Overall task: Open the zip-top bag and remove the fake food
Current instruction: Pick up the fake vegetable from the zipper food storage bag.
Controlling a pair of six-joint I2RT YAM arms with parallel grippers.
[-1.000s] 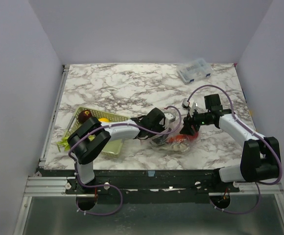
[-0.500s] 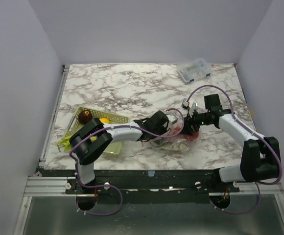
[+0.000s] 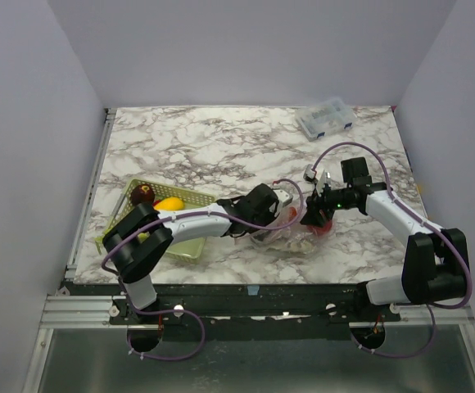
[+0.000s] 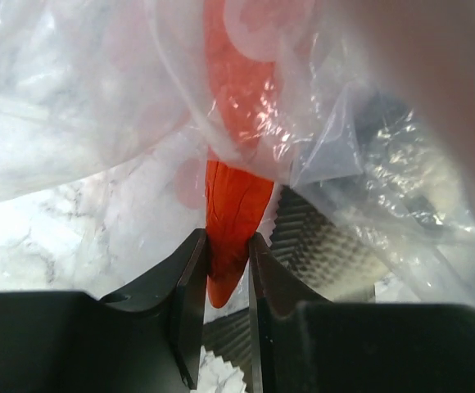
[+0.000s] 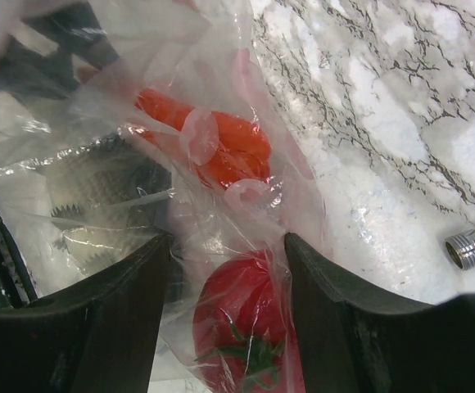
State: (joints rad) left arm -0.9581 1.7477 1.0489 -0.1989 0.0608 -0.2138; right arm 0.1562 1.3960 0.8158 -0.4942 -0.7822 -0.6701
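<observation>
The clear zip-top bag (image 3: 300, 237) lies crumpled on the marble table between my two arms. My left gripper (image 4: 227, 240) reaches into the bag (image 4: 82, 106) and is shut on the tip of the orange carrot (image 4: 236, 196). From above, the left gripper (image 3: 280, 211) sits at the bag's left side. My right gripper (image 5: 228, 241) straddles the bag (image 5: 139, 82), with the plastic against both fingers and the red round fruit (image 5: 242, 315) inside it between them. The carrot (image 5: 221, 143) lies further in. The right gripper (image 3: 312, 219) is at the bag's right side.
A pale green mesh basket (image 3: 190, 196) at the left holds a dark maroon ball (image 3: 142, 194) and a yellow piece (image 3: 169, 203). A small clear compartment box (image 3: 326, 117) stands at the back right. Purple cables loop over both arms.
The left jaws have closed onto the carrot tip. The left arm's elbow has swung to the left, and more of the yellow piece in the basket shows. The right arm has stayed put.
</observation>
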